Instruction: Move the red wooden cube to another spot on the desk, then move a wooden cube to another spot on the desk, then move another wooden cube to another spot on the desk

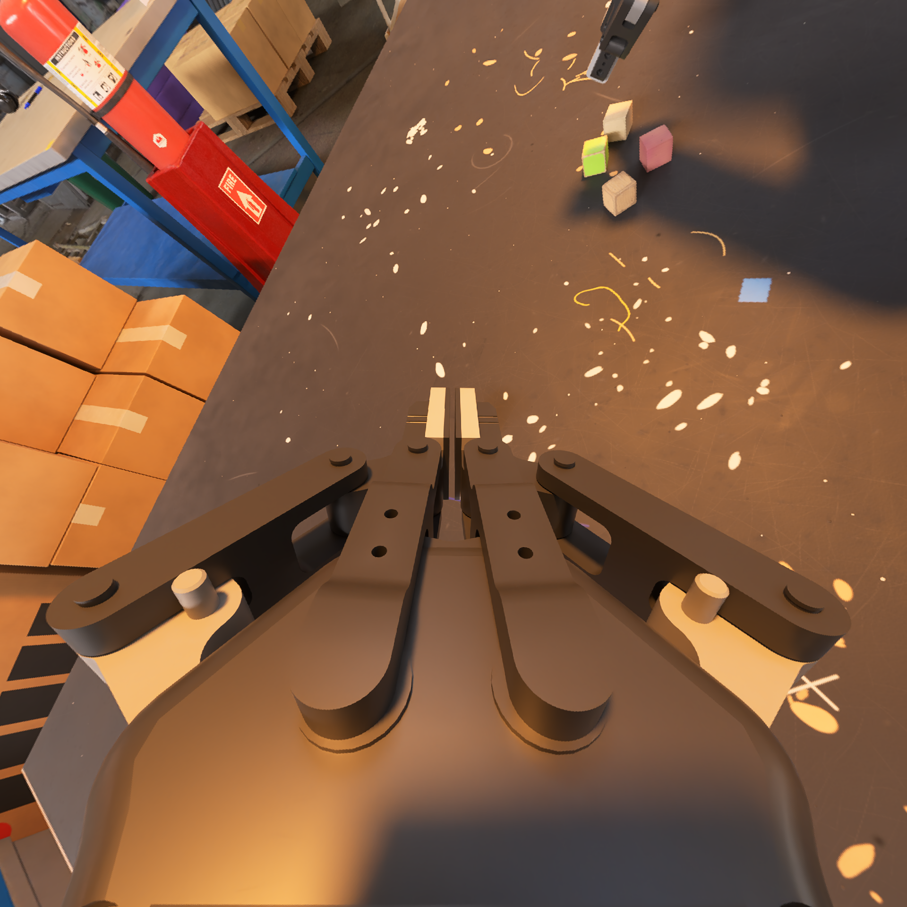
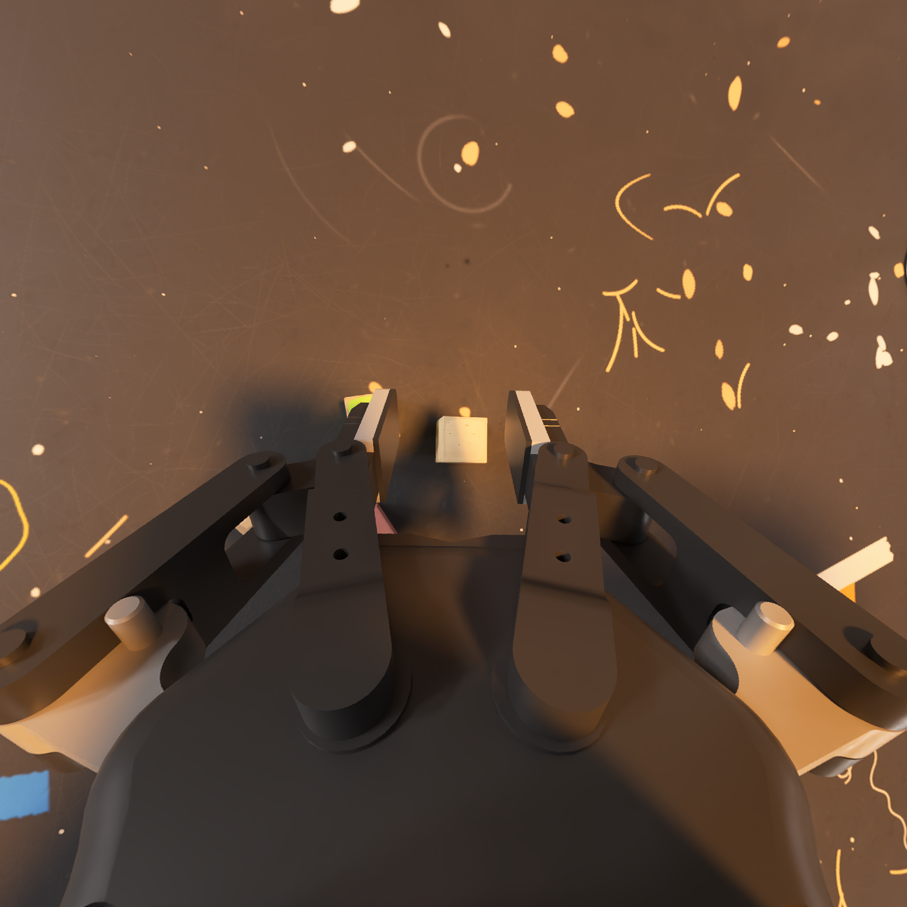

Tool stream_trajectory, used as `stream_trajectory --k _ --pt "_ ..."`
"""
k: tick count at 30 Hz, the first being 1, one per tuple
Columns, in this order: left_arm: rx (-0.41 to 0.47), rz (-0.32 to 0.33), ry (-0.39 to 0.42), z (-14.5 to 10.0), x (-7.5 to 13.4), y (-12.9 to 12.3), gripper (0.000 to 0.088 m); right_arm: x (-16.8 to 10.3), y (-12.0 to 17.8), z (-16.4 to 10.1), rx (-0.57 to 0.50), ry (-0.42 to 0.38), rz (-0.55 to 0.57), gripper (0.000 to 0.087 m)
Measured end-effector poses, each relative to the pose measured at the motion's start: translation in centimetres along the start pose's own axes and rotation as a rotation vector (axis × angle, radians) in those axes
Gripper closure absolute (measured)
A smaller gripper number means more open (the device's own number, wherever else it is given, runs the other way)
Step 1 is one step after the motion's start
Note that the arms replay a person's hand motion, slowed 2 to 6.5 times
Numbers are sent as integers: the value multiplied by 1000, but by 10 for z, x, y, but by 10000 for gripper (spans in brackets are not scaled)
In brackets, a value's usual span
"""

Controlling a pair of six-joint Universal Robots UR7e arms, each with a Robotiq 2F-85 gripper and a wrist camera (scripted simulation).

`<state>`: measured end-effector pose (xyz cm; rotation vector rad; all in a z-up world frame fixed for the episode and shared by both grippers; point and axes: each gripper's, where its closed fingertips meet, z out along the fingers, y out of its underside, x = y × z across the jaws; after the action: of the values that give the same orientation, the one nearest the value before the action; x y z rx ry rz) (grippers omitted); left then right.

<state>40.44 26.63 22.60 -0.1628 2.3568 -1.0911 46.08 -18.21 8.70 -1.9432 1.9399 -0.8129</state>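
Note:
Four wooden cubes sit close together far ahead on the right in the left wrist view: a red-pink cube [image 1: 655,147], a cream cube [image 1: 618,119], a green cube [image 1: 595,155] and a plain wood cube [image 1: 619,192]. My left gripper [image 1: 452,392] is shut and empty over the desk, far from them. My right gripper [image 2: 451,400] is open above the cluster, with the cream cube [image 2: 461,439] seen between its fingers, untouched. The left finger hides most of the green cube [image 2: 356,405] and the red-pink cube [image 2: 384,524]. The right gripper also shows in the left wrist view [image 1: 606,68].
The brown desk [image 1: 491,294] is paint-speckled and bears a blue patch [image 1: 755,289], also in the right wrist view [image 2: 24,795]. Past its left edge stand cardboard boxes [image 1: 98,392], a blue rack [image 1: 235,88] and a red fire extinguisher [image 1: 98,73].

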Motion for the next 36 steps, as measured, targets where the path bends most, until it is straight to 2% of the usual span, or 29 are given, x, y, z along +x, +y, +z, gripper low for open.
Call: stream_trajectory --k 13,25,32,36 --pt "-12 -41 7 12 2 0 818 -7 -12 -20 65 -31 -13 477" --pt "5 -200 15 47 8 -6 641 -12 -18 -34 101 -63 -22 475" --pt "-52 -279 14 77 16 2 537 -12 -24 -45 140 -62 -24 476" --pt "-106 -292 10 93 20 10 526 -13 -28 -51 165 -64 -30 476"
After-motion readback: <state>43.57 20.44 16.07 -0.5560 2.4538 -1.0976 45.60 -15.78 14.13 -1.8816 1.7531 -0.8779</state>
